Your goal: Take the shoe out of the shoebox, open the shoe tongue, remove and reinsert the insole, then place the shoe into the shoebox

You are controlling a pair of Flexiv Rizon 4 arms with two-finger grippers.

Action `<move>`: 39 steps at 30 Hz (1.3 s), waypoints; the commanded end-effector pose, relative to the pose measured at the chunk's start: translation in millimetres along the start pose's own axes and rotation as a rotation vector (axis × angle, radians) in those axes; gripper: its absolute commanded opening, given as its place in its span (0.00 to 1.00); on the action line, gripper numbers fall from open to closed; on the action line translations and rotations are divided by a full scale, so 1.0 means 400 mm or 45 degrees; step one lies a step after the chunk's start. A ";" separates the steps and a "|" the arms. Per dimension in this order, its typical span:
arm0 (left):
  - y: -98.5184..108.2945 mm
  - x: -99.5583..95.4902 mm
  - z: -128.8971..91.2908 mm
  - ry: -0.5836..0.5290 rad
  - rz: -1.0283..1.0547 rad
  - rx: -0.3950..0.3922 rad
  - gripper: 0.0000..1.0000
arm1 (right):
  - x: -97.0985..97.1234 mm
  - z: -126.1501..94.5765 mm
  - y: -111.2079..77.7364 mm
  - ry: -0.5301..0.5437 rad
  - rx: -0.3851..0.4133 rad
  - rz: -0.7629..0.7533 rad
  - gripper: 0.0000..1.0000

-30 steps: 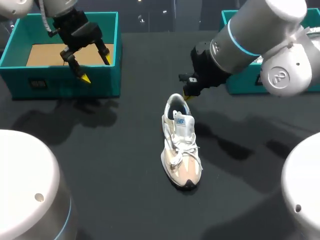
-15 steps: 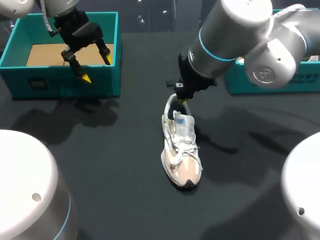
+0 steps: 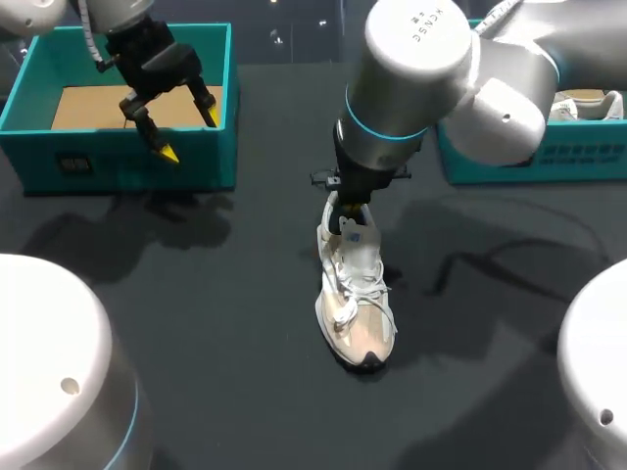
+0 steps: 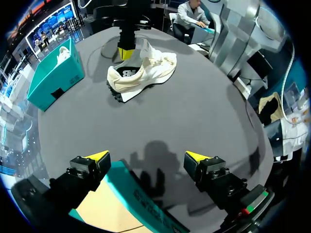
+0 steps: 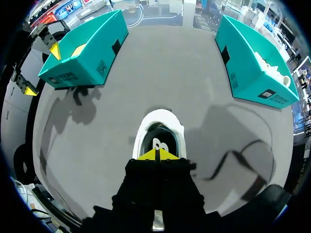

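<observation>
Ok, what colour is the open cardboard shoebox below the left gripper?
The shoebox is teal, tan inside; clearest in head view.

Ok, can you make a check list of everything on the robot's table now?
Surface: black table.
Job's things: white-and-beige shoe upright mid-table; teal shoebox far left, brown floor showing; second teal shoebox far right holding another white shoe.
Clutter: nothing seen.
Grippers: left gripper open above the left shoebox's front wall; right gripper shut, tips at the shoe's heel opening.
Cables: grey hose on left arm's wrist.
Surroundings: nothing seen reaching over the table.
</observation>
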State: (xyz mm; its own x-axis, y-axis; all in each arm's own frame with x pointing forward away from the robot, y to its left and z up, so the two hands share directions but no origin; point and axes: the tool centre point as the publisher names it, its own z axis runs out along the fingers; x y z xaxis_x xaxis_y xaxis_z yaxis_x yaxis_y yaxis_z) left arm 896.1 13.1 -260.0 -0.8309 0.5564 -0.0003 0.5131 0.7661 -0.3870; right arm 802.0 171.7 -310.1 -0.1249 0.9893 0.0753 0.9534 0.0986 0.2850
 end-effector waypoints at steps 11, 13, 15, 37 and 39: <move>0.000 0.000 -0.001 0.001 0.000 -0.003 1.00 | 0.018 0.127 -0.005 -0.175 -0.079 -0.005 0.00; 0.000 0.000 -0.001 0.001 0.000 -0.003 1.00 | 0.012 0.140 -0.006 -0.200 -0.082 0.002 0.00; 0.000 0.000 -0.001 0.001 0.000 -0.003 1.00 | 0.005 0.160 -0.005 -0.199 -0.070 0.005 0.00; 0.000 0.000 -0.001 0.001 0.000 -0.003 1.00 | -0.087 0.158 -0.038 -0.431 -0.016 0.044 0.00; 0.000 0.000 -0.001 0.001 0.000 -0.003 1.00 | -0.090 0.188 -0.041 -0.436 0.024 0.038 0.00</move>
State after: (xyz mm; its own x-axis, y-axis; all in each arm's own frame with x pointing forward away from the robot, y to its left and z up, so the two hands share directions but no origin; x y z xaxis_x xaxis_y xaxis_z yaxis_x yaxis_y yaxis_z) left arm 896.1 13.0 -259.9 -0.8310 0.5563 -0.0001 0.5132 0.7665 -0.3861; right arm 801.2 139.0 -369.5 0.0038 0.9709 -0.2396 0.9529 0.0691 0.2954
